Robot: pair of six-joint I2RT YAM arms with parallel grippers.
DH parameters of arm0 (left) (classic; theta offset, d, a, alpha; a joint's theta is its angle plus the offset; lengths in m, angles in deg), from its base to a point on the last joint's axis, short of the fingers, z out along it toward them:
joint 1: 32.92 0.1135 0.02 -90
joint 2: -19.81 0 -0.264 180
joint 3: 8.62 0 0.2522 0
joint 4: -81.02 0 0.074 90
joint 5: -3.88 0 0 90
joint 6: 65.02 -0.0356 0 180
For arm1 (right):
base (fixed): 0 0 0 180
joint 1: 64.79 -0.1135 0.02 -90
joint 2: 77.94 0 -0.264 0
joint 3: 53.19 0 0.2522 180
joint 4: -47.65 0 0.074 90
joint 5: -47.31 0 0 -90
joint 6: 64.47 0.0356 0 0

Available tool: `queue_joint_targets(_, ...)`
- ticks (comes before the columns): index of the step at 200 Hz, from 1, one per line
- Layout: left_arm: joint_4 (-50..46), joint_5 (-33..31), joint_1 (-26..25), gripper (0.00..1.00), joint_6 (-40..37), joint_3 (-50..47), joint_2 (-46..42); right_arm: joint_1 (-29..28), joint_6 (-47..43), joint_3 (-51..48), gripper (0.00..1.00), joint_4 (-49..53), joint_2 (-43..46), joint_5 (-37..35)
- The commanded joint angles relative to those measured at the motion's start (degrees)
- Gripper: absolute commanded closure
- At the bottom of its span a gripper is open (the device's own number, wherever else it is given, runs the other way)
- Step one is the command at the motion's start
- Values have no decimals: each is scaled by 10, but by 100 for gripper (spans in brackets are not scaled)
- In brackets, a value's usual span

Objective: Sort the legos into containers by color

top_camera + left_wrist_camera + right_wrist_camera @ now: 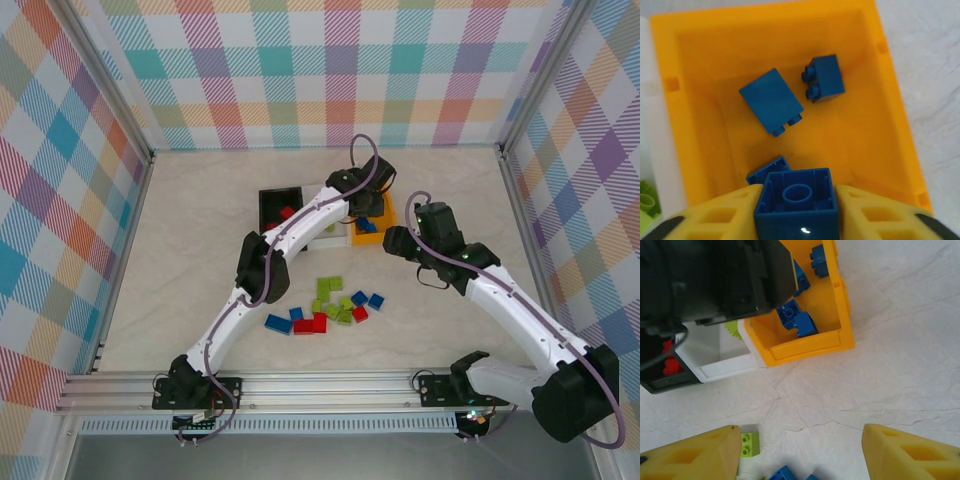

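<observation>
The surface (pixel 190 260) was a pale, veined sheet, walled by pastel plaid panels (pixel 330 70), with an aluminium rail (pixel 300 385) along its near edge. Small studded legos (pixel 335 305) in red, blue and lime lay loose at the surface's centre; toward the far edge stood a black bin (pixel 665 382), a white bin (pixel 720 367) and an orange bin (pixel 890 125) in a row, with blue bricks (pixel 772 100) in the orange one. The left gripper (pixel 799 192) held a blue brick (pixel 797 210) by both sides, hollow underside toward the camera, over the orange bin; the right gripper (pixel 801 440) stood wide open and empty above the bare surface.
</observation>
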Motion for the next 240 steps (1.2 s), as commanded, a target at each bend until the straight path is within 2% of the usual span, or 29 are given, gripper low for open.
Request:
queue_joint_targets(1,-4,24,2,49,12,21,-23,5,-3,-6,32,9,12,1)
queue_joint_targets(27,10,29,-3,34,13,0,-76,5,-9,-3,31,12,16,22)
queue_joint_targets(42,30,28,-6,26,14,-52,-134,4,-22,-1,31,15,14,55)
queue_joint_targets(64,106,21,-9,12,19,-245,-273,0,-48,-6,31,18,3,130)
queue_joint_targets(79,165,-5,-8,0,28,-403,-388,-26,-68,-16,32,6,-6,182)
queue_joint_targets(117,194,-61,49,0,76,-718,-645,-176,-113,20,31,-3,-117,216)
queue_joint_targets(151,103,-101,131,0,114,-878,-819,-293,-149,90,30,-25,-248,210)
queue_joint_targets(180,41,-105,195,0,138,-938,-934,-358,-191,177,30,-22,-357,179)
queue_joint_targets(212,-5,-177,201,0,148,-935,-1021,-385,-229,268,29,-4,-454,149)
queue_joint_targets(240,-20,-188,201,0,140,-920,-1039,-397,-261,314,29,13,-514,124)
